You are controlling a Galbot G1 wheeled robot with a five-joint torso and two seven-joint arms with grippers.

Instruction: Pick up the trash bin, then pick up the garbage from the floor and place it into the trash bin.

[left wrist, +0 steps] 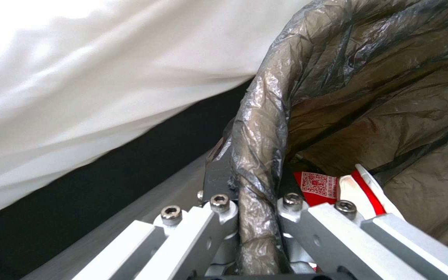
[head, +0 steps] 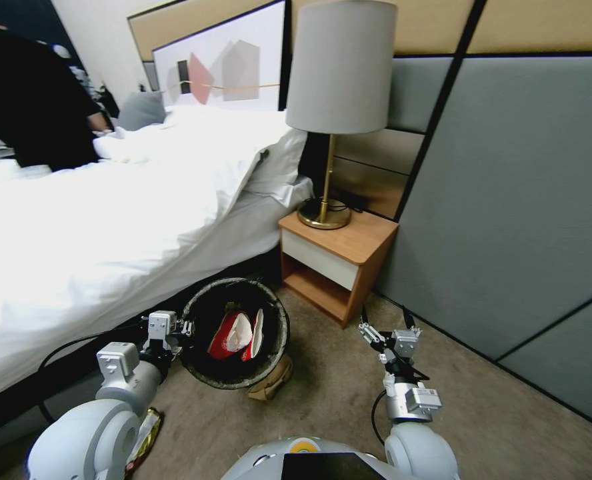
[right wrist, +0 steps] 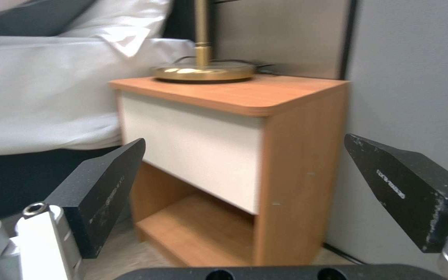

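Observation:
The trash bin [head: 206,375], round with a dark liner bag over its rim, is beside the bed. My left gripper [head: 179,329] is shut on the rim at the bin's left side. In the left wrist view the fingers [left wrist: 219,182] pinch the bag-wrapped rim [left wrist: 259,155]. A red-and-white wrapper [head: 231,335] [left wrist: 320,186] lies inside the bin. Brown crumpled paper [head: 271,385] sits on the carpet floor [head: 336,407] just under the bin's near side. A yellow wrapper [head: 147,430] lies on the carpet by my left arm. My right gripper [head: 384,321] [right wrist: 245,147] hangs open and holds nothing, facing the nightstand.
A white-sheeted bed [head: 109,227] runs along the left. A wooden nightstand [head: 339,257] [right wrist: 219,147] with a brass lamp [head: 333,113] stands just behind the bin. A grey padded wall [head: 523,200] closes the right side. Open carpet lies to the right of the bin.

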